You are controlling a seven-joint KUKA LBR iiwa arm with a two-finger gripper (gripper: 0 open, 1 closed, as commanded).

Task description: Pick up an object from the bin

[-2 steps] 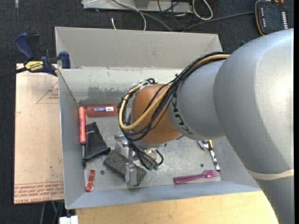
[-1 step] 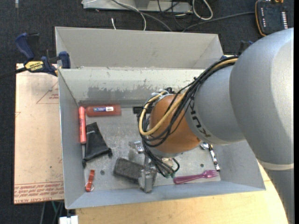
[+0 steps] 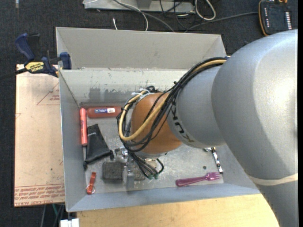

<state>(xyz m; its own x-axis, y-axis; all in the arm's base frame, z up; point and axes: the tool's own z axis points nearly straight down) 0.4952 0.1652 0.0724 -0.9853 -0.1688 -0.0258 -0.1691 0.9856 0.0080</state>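
Grey metal bin (image 3: 69,126), its floor scuffed, sits under the arm. The tool (image 3: 127,170) is low beneath the orange wrist cover (image 3: 154,131) and tangled cables (image 3: 124,123), just right of a dark grey block (image 3: 111,171). Its width and any contact cannot be told. Up-left of the block lies a black wedge (image 3: 97,143), and beyond it are a red marker (image 3: 84,126) and a red tube (image 3: 100,110). Down-left is 1 small red piece (image 3: 91,183). Well right are a purple fork (image 3: 199,179) and a striped pen (image 3: 217,159), partly hidden by the arm.

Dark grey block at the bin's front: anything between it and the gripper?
Nothing visible. The gripper is right beside the dark grey block, at its edge on the view's right. A black wedge lies just behind the block, not between them.
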